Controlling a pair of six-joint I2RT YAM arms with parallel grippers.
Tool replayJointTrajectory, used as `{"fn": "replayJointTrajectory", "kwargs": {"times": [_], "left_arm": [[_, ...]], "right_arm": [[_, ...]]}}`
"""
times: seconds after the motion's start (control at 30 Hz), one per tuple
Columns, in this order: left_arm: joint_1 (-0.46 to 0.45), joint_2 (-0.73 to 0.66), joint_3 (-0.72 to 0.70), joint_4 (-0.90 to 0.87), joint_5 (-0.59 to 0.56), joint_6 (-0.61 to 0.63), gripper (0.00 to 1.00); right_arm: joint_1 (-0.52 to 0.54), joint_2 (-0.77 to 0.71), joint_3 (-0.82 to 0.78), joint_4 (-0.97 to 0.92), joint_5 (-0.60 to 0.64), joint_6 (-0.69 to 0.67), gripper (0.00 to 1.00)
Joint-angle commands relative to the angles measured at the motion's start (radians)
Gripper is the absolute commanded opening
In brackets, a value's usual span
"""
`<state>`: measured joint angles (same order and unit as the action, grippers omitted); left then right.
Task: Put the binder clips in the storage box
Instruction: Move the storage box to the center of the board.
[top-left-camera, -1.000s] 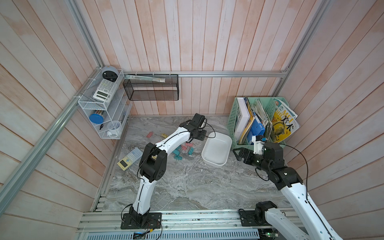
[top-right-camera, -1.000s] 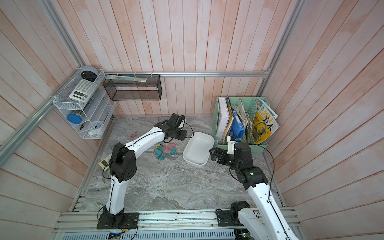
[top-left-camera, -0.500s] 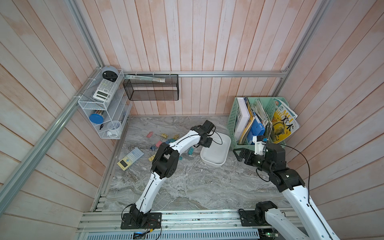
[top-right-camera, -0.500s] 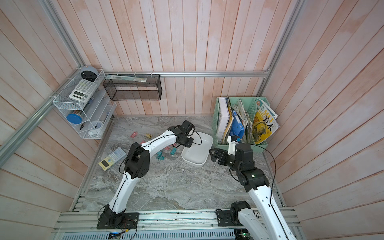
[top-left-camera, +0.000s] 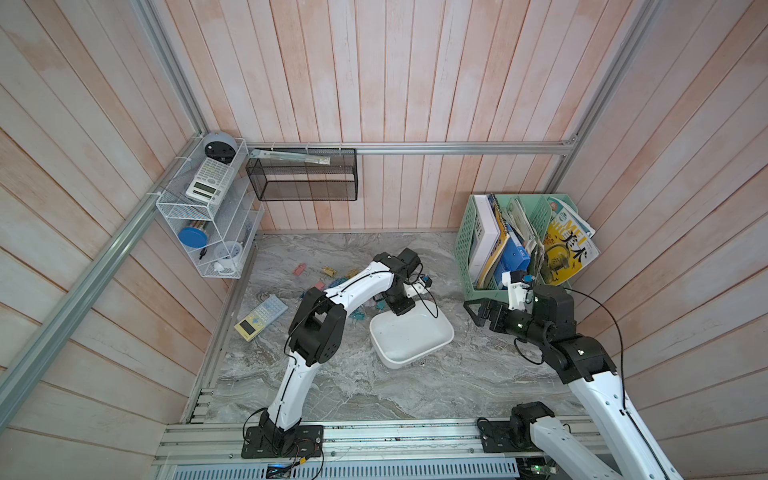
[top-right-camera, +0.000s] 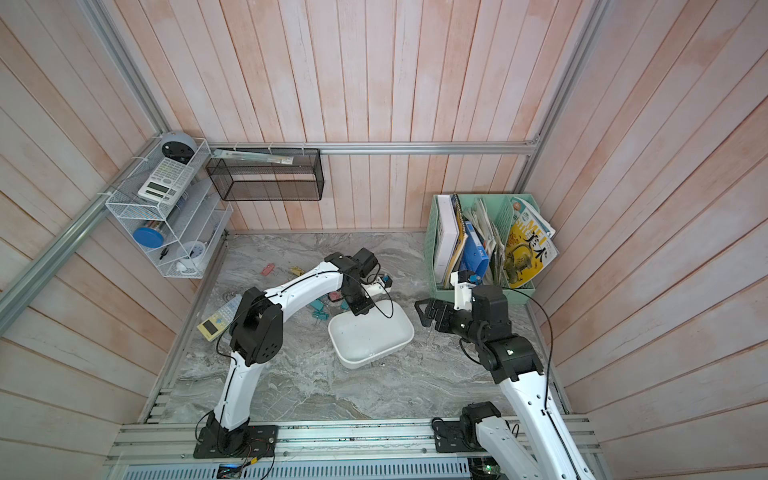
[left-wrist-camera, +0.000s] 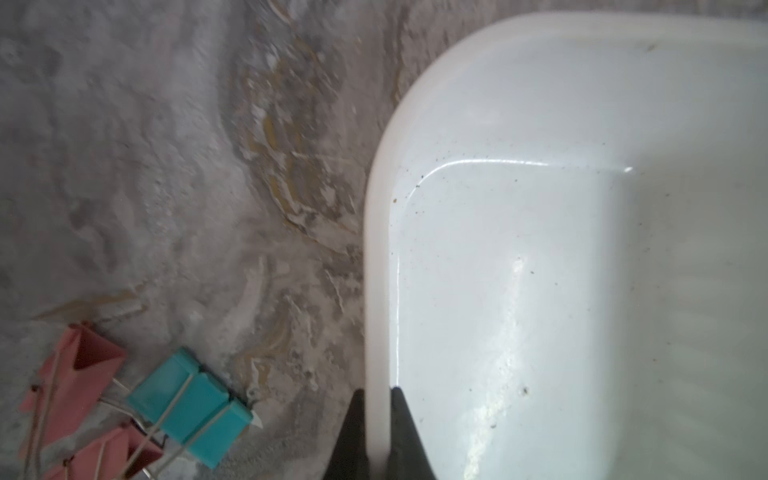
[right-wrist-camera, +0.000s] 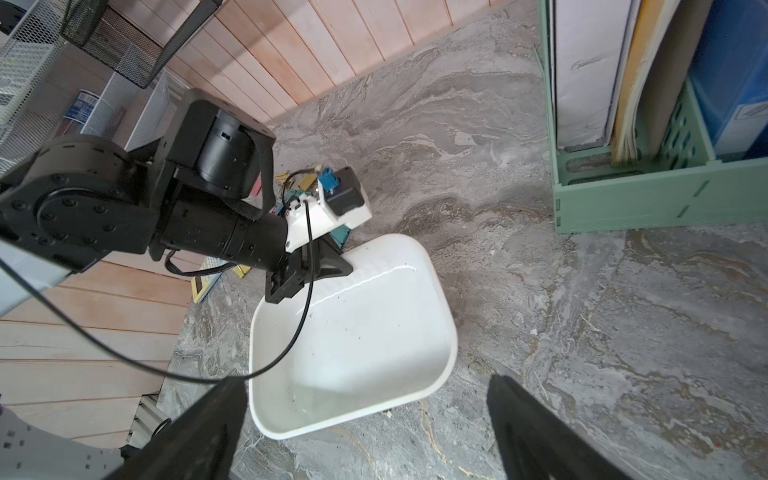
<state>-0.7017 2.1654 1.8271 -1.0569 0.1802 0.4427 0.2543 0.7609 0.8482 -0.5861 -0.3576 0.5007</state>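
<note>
The only print I can read is on the yellow magazine (top-left-camera: 569, 257) leaning at the right end of the green file basket (top-left-camera: 465, 245): pale letters "MEI" near its top, with two big black Chinese characters below. The label on the blue folder (top-left-camera: 515, 257) in the same basket is too small for me.

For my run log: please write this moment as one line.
left gripper: shut on storage box rim | right gripper: open, holding nothing | storage box: empty | binder clips: lying on table
</note>
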Motion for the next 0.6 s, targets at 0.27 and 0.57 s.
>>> {"fn": "replayJointTrajectory", "kwargs": {"times": [0.27,0.57], "left_arm": [[-0.049,-0.254,-0.400,0.383,0.041,0.103,0.01],[-0.051,-0.368,-0.551,0.600,0.014,0.076,0.25]], "right_arm": [[0.207,0.076,0.056,0.007,0.126,0.018,0.97],[0.304,0.131,0.087,0.040,0.184,0.037,0.98]]}}
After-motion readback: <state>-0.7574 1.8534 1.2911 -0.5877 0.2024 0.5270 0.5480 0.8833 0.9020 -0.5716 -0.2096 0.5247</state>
